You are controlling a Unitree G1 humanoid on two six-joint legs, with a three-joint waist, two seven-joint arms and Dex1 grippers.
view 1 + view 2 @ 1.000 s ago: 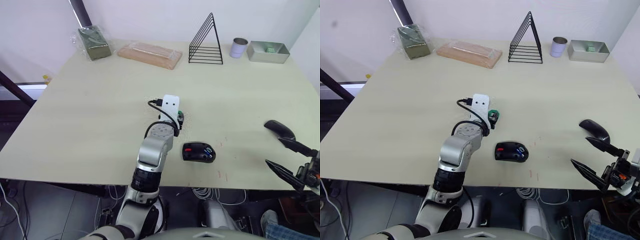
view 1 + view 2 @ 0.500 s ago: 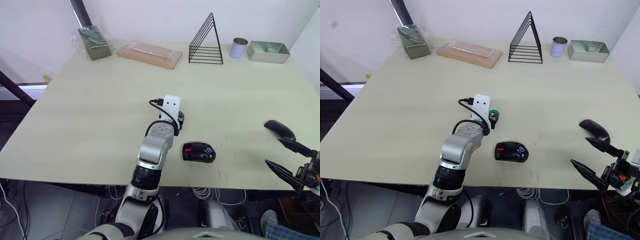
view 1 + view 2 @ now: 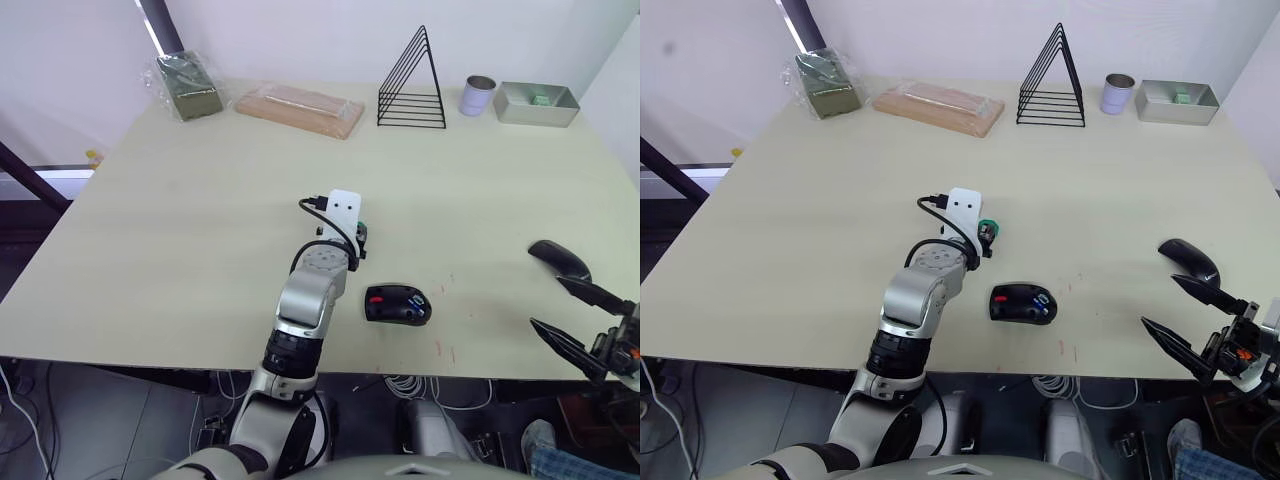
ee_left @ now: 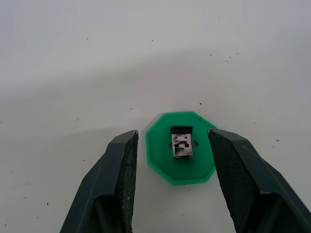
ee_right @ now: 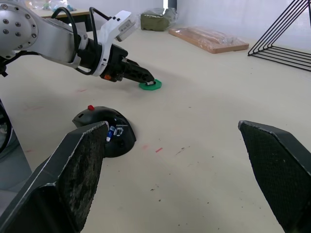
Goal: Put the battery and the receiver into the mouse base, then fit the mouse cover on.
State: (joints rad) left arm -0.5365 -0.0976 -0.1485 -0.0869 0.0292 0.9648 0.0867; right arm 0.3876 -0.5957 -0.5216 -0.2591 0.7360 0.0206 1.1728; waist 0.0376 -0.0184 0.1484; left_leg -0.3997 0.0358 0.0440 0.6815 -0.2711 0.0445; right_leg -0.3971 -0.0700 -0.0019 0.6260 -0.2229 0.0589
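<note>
— Jaws on both sides stand apart, as we see it. Our left gripper is low over the counter, its fingers on either side of a green disc without touching it, gripping nothing.

— And the receiver?

— We see it lying on that disc, between the fingers. Our right gripper is spread wide near the counter's near right edge, nothing in it.

— The other parts?

— We find the mouse base near the front edge, just beside our left arm, the battery showing blue in it. The mouse cover lies on the counter just beyond the right gripper.
</note>
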